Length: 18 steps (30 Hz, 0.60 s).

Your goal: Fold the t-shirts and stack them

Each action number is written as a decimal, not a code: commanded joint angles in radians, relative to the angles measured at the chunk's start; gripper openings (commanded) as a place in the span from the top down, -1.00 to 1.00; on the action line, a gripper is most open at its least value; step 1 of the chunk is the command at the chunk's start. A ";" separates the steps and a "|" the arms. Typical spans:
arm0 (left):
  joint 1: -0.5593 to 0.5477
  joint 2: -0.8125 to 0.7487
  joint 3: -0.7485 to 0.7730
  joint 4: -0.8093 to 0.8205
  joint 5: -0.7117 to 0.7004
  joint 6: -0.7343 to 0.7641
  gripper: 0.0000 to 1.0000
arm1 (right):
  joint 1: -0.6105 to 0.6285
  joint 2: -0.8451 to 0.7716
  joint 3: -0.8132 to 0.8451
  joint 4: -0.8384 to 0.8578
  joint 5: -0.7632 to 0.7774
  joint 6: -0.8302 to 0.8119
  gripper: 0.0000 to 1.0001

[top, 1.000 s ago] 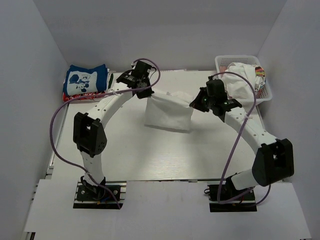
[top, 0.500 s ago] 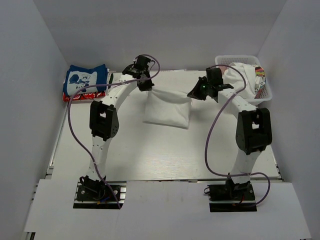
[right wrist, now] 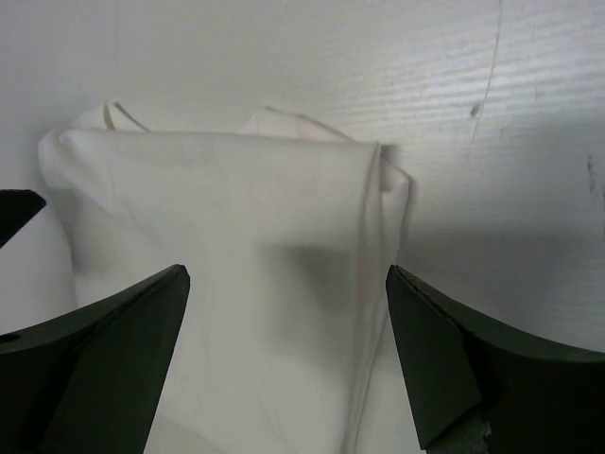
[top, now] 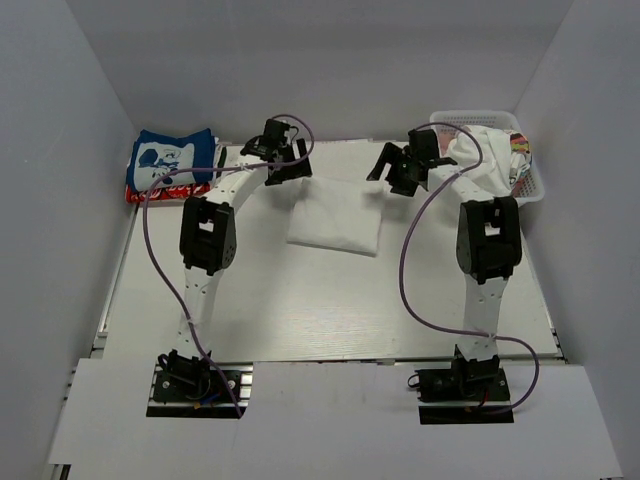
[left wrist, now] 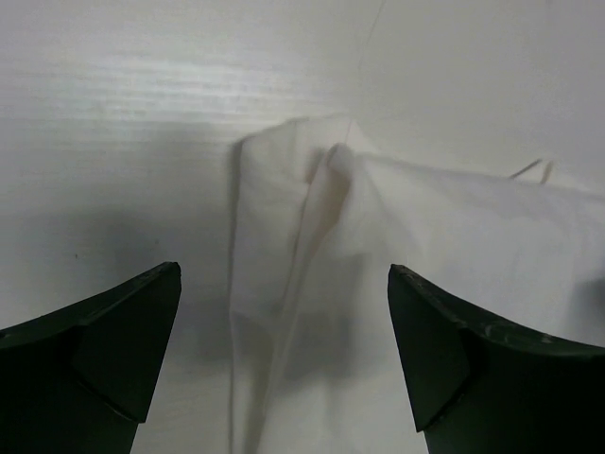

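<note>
Jaws stand wide open, gripping nothing, on the left arm (top: 282,168) and right arm (top: 395,168), flanking a folded white t-shirt (top: 335,215) at upper centre of the tabletop (top: 300,300).

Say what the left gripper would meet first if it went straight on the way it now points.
Most likely the folded white t-shirt. In the left wrist view its corner lies straight ahead, between the open fingers of the left gripper, flat on the table. How far off it lies cannot be judged.
</note>
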 commanded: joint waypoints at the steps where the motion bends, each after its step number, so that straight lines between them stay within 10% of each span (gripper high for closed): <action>1: -0.015 -0.117 -0.128 0.043 0.044 0.130 -1.00 | 0.007 -0.124 -0.081 0.055 -0.022 -0.077 -0.81; 12: -0.024 -0.111 -0.327 0.086 0.233 0.296 -0.96 | 0.004 -0.340 -0.388 0.092 -0.025 -0.123 -0.81; 18: -0.046 -0.094 -0.378 0.045 0.204 0.309 -0.32 | 0.003 -0.391 -0.457 0.102 -0.007 -0.117 -0.81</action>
